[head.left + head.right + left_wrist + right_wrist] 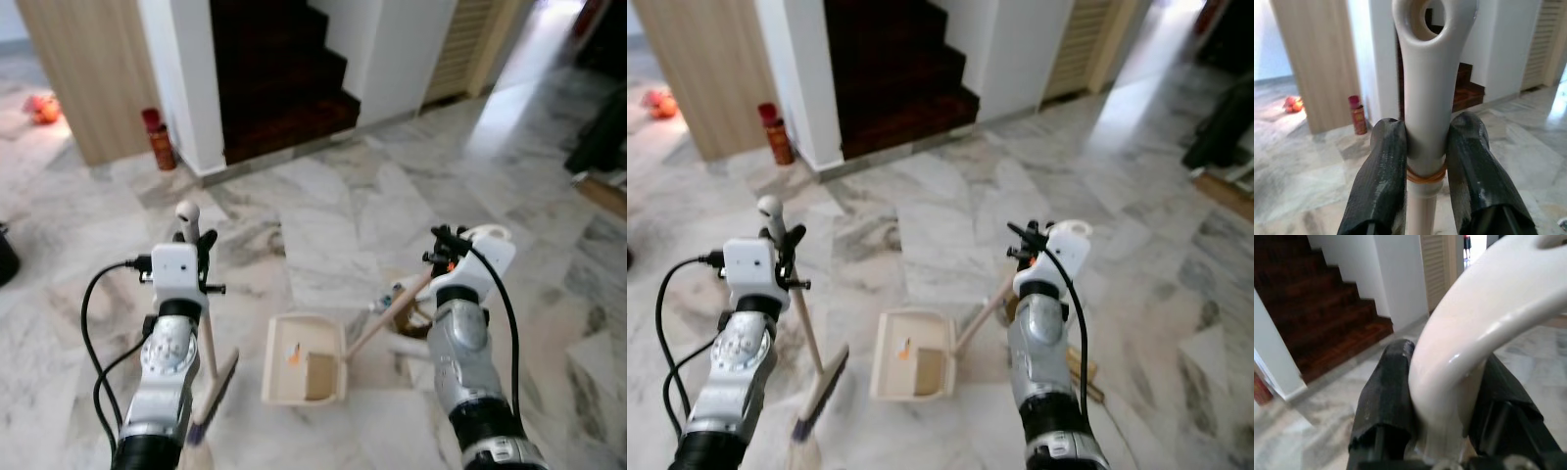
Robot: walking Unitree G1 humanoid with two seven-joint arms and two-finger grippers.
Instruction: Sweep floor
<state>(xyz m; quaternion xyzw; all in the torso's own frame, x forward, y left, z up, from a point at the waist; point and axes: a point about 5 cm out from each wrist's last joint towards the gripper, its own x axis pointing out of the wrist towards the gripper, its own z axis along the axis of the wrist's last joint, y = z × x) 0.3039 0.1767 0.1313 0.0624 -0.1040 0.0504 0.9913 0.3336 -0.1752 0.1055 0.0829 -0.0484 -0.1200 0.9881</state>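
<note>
My left gripper [1425, 161] is shut on the cream top of the broom handle [1426, 98], just above an orange rubber band. The broom [208, 362] slants down to its bristle head on the marble floor at lower left. My right gripper [1449, 406] is shut on the curved white grip of the dustpan handle [1469, 338]. The wooden dustpan handle [387, 318] runs down to the cream dustpan [304, 358], which lies flat on the floor between my arms. Inside the dustpan are a brown cardboard piece [320, 376] and a small orange scrap [293, 354].
A dark wooden staircase [279, 78] rises ahead between white walls. A red canister [160, 140] stands by the wall at the left, and an orange object [42, 108] lies further left. Small litter [407, 311] lies on the floor by my right arm. Dark things sit at far right.
</note>
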